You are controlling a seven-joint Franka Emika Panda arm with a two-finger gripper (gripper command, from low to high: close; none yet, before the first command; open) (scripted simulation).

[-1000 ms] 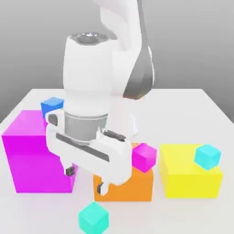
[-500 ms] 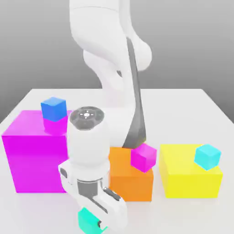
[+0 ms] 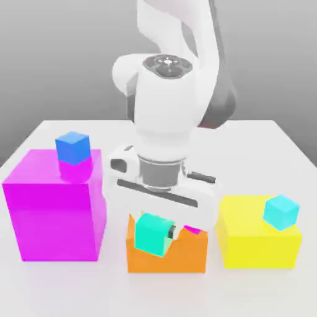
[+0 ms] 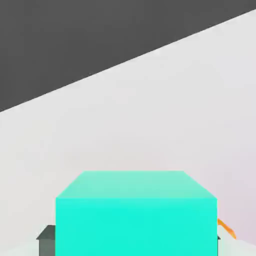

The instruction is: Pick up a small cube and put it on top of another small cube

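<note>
Lifted off the table since the earlier frame: small glossy teal-green cube [image 3: 153, 233], now before the big orange block [image 3: 192, 254]. Gripper [image 3: 162, 234] fingers clenched on its flat sides. Looks light, rigid, slick; grip centred.

I can read no text, label, brand, number or sign anywhere here: every face of the blocks and cubes I can see is plain colour, and my own white casing carries no lettering.
</note>
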